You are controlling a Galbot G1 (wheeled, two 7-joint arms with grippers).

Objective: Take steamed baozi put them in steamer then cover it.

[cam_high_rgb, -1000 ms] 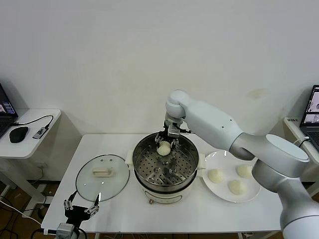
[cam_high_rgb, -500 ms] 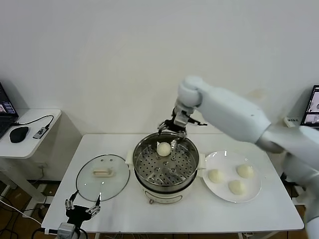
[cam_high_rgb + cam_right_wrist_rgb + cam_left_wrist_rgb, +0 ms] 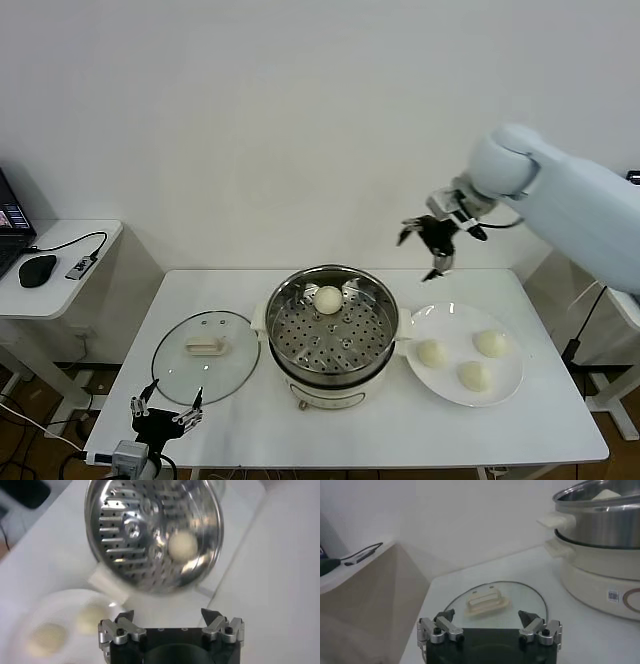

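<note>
One steamed baozi (image 3: 328, 297) lies on the perforated floor of the steamer (image 3: 333, 335), toward its far wall, and three more buns (image 3: 461, 358) sit on the white plate (image 3: 508, 390) just beside the pot on the robot's right. The right wrist view looks straight down into the basket (image 3: 150, 535) and shows that bun (image 3: 182, 545) lying close to the wall, a detail the head view shows too. The cover (image 3: 205, 355) lies flat on the table (image 3: 400, 430) on the pot's left; the left wrist view shows its cream handle (image 3: 486, 603) close up. The right gripper (image 3: 432, 245) hangs in the air above and behind the plate, fingers spread and empty. The left gripper (image 3: 164, 416) rests at the table's near edge, also spread wide, holding nothing.
</note>
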